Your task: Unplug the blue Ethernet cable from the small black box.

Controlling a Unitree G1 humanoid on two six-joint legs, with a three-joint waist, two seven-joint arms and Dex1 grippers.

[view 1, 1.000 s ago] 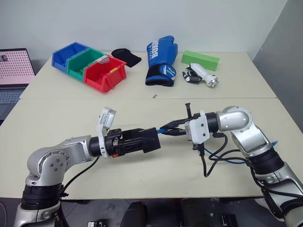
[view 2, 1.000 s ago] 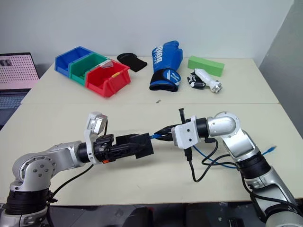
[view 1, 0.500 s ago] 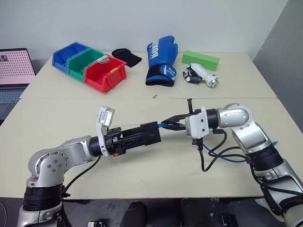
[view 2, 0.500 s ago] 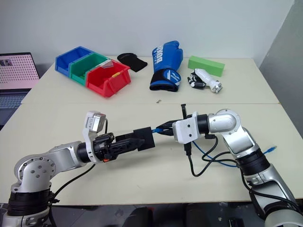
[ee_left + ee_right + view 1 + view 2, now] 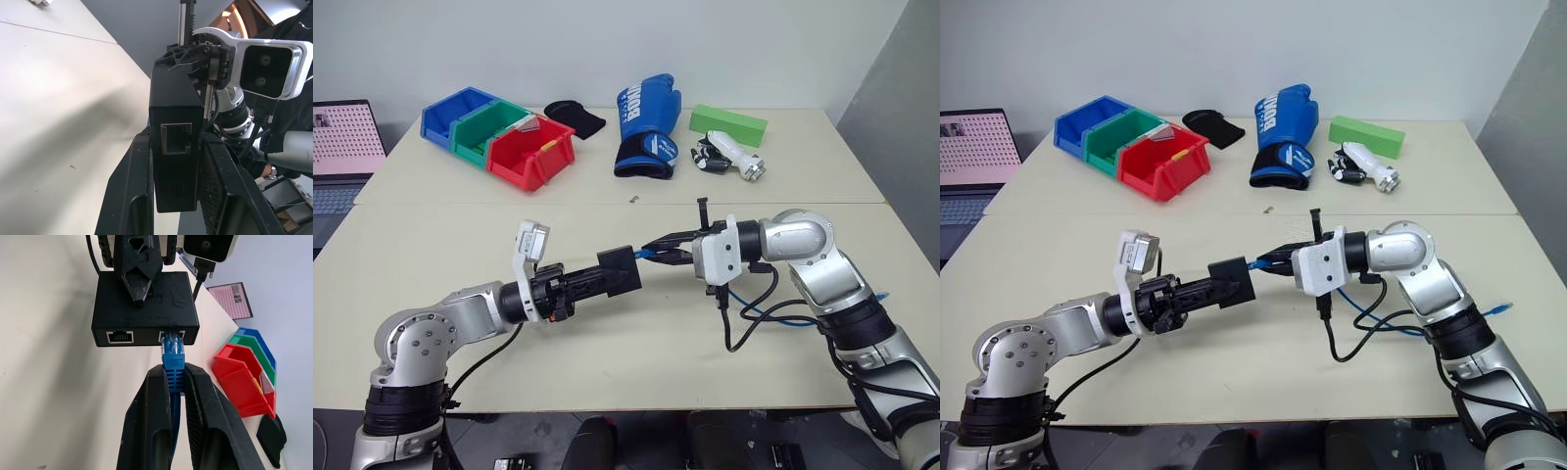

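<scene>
The small black box [image 5: 619, 269] is held above the table [image 5: 607, 352] between the fingers of my left gripper [image 5: 612, 274], which is shut on it. The left wrist view shows the box [image 5: 176, 142] clamped on both sides, an empty port facing the camera. The blue Ethernet cable [image 5: 172, 355] is plugged into the right-hand of two ports on the box [image 5: 145, 308]. My right gripper [image 5: 658, 255] is shut on the cable just behind the plug. The rest of the blue cable [image 5: 783, 318] trails down onto the table under my right arm.
At the back of the table sit red, green and blue bins [image 5: 530, 157], a black cloth [image 5: 576, 117], a blue boxing glove [image 5: 646, 122], a green block [image 5: 728, 124] and a white-and-black tool [image 5: 729, 157]. A laptop [image 5: 342, 147] stands at far left. The cable's free end [image 5: 1500, 309] lies near the right edge.
My left gripper's fingers have closed onto the black box, which now sits a little farther back. The right gripper keeps its hold on the cable.
</scene>
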